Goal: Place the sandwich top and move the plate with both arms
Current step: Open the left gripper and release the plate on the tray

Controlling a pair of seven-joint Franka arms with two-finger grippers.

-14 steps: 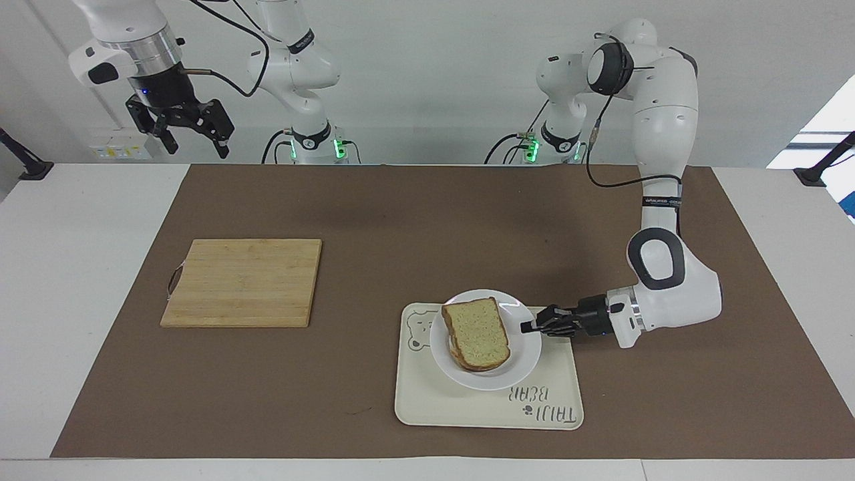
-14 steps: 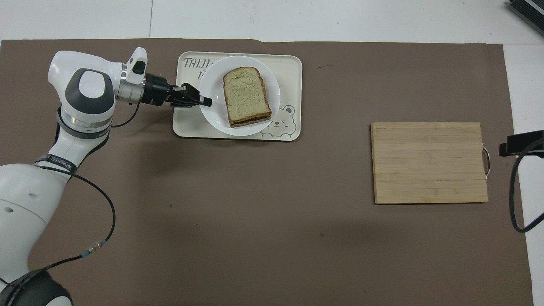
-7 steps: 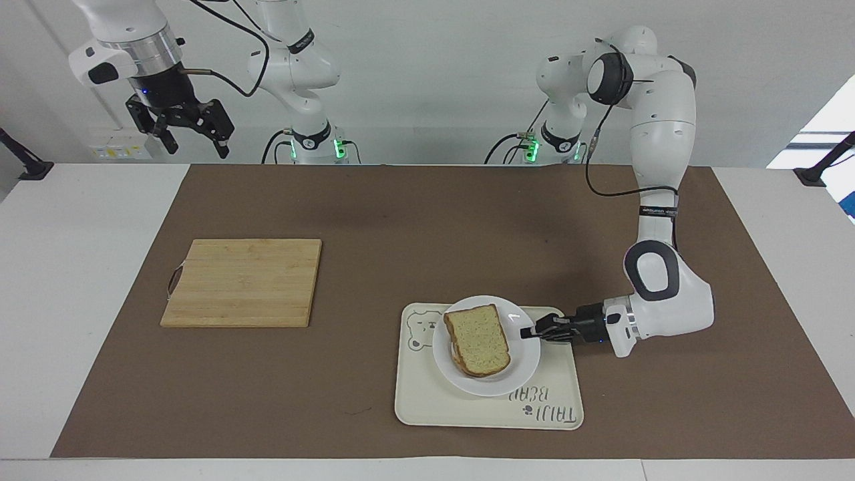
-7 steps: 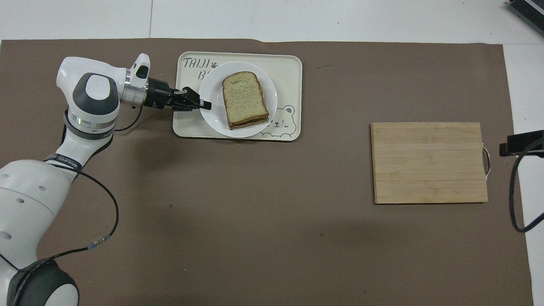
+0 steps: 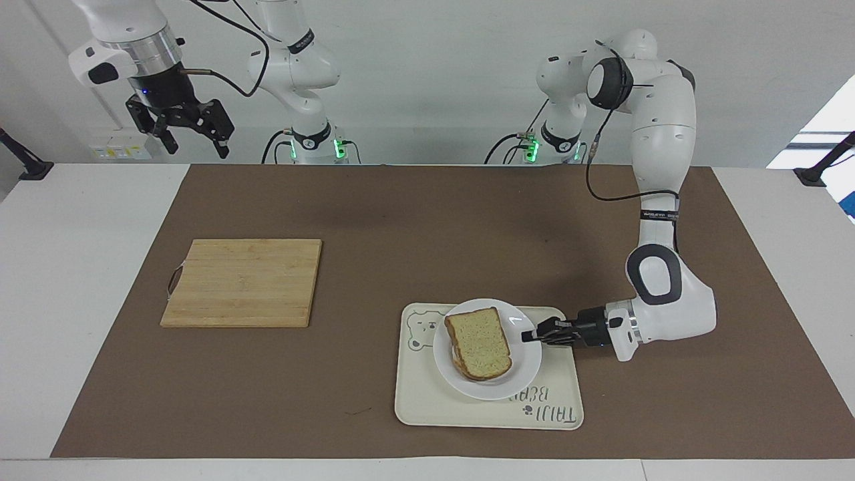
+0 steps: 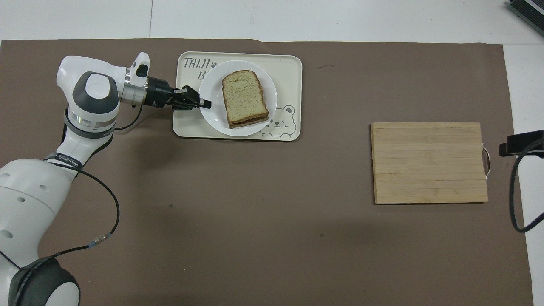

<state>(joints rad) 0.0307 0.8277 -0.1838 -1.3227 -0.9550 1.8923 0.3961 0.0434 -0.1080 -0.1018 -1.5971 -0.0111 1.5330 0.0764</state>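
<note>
One slice of speckled bread, the sandwich top, lies flat as the upper layer of a sandwich on the plate, its rounded end pointing away from the robots and a darker filling edge showing under its squared end in the overhead view. The small round white plate sits on a cream rectangular tray that bears a bear drawing and the lettering "TAIJI BEAR". The plate covers the middle of the tray and its rim reaches almost to the tray's edge on the side nearer the robots.

The left gripper lies low and nearly level at the plate's rim on the side toward the left arm's end of the table, its fingertips brought together on that rim. The left arm comes down from its base and bends sharply at the wrist, so that the forearm hangs over the brown mat beside the tray.

The right gripper waits high in the air near its own base, above the right arm's end of the table, with its fingers spread apart and nothing between them.

A bamboo cutting board with a small wire handle lies flat on the mat toward the right arm's end of the table, well apart from the tray and a little nearer to the robots than it.
</note>
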